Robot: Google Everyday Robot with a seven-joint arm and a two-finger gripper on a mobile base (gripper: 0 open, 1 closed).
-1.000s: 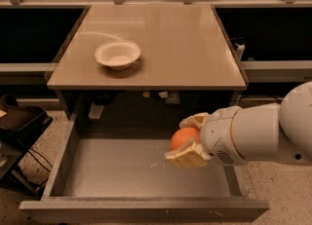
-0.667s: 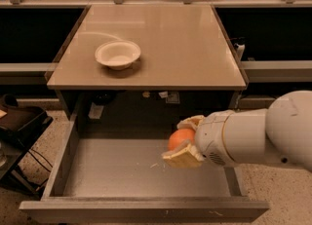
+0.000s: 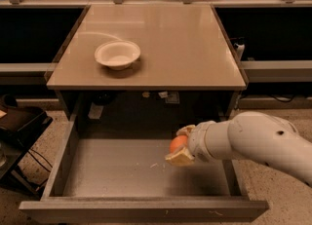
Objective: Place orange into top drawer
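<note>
Gripper clamped on orange, hovering over open top drawer, right side. Pickup and carry look done; lowering and release left. White bowl on bench.

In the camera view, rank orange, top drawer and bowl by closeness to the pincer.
The pincer hovers over the top drawer, right side.
1. orange, in its grip.
2. top drawer, open directly below.
3. bowl, on the tabletop, back left.

No text seems legible, even on the gripper over the top drawer.
</note>
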